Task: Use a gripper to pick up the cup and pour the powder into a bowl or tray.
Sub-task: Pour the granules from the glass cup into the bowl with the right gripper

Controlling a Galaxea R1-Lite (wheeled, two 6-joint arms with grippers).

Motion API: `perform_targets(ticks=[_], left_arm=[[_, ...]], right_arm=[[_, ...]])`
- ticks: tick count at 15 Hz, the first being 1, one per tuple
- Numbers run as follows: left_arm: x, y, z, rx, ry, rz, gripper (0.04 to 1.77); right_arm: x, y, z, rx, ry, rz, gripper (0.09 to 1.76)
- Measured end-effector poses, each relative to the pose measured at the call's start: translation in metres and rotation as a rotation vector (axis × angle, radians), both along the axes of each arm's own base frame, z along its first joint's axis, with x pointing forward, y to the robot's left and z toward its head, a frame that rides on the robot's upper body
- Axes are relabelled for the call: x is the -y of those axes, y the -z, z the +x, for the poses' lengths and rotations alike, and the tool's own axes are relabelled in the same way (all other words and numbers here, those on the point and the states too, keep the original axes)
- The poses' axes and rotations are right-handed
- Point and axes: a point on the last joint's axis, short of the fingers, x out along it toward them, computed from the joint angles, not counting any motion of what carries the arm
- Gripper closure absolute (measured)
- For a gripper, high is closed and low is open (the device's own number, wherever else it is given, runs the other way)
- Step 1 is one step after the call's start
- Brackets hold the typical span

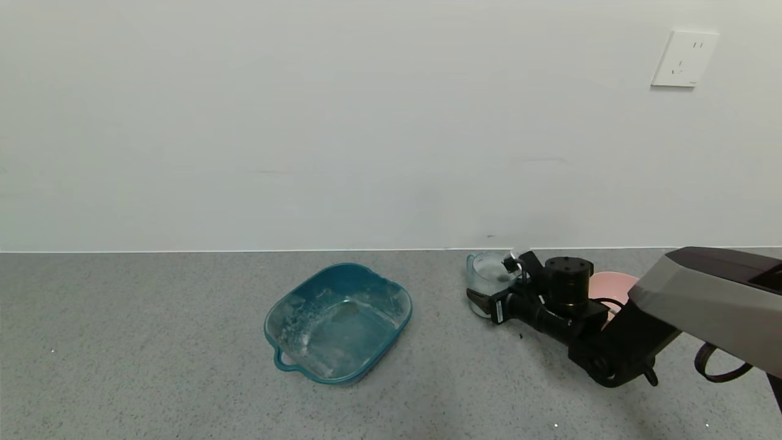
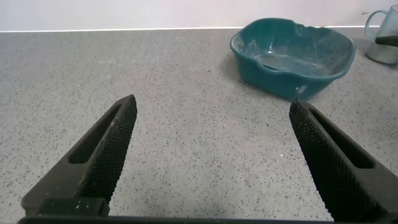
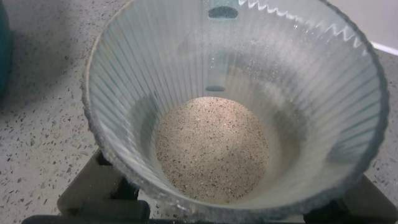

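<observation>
The ribbed pale blue-green cup [image 1: 489, 275] stands upright on the grey counter near the back wall. My right gripper [image 1: 493, 282] is closed around it, one finger on each outer side of it. In the right wrist view the cup [image 3: 155, 74] fills the frame, with the black fingers [image 3: 93, 186] against its outside. Whitish powder [image 3: 280, 93] dusts its walls, and its bottom looks pale and speckled. The pink bowl [image 1: 612, 286] sits just right of the cup, mostly hidden behind my right wrist. My left gripper [image 2: 211, 118] is open over bare counter and is out of the head view.
A teal squarish tray [image 1: 338, 322] with a handle and powder smears sits left of the cup and also shows in the left wrist view [image 2: 292, 56]. The white wall runs close behind the cup, with a socket [image 1: 684, 59] on it.
</observation>
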Motion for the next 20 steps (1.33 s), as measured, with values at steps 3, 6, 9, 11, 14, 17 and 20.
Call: perform_targets(ticks=[3, 6, 9, 11, 14, 17, 20], left_arm=[[0.000, 0.000, 0.000, 0.000, 0.000, 0.000, 0.05], [0.000, 0.000, 0.000, 0.000, 0.000, 0.000, 0.05], [0.000, 0.000, 0.000, 0.000, 0.000, 0.000, 0.05], [0.000, 0.000, 0.000, 0.000, 0.000, 0.000, 0.05], [0.000, 0.000, 0.000, 0.000, 0.000, 0.000, 0.05], [0.000, 0.000, 0.000, 0.000, 0.000, 0.000, 0.05], [0.000, 0.000, 0.000, 0.000, 0.000, 0.000, 0.05]], right_arm=[[0.001, -0.005, -0.002, -0.003, 0.001, 0.000, 0.48], [0.003, -0.018, -0.005, -0.004, 0.003, -0.001, 0.48], [0.008, -0.039, -0.009, 0.005, 0.014, 0.001, 0.48], [0.014, -0.057, -0.013, 0.022, 0.028, 0.006, 0.48], [0.023, -0.085, -0.023, 0.047, 0.046, 0.010, 0.48], [0.036, -0.115, -0.036, 0.050, 0.073, -0.001, 0.48], [0.060, -0.138, -0.045, 0.088, 0.129, -0.007, 0.48]])
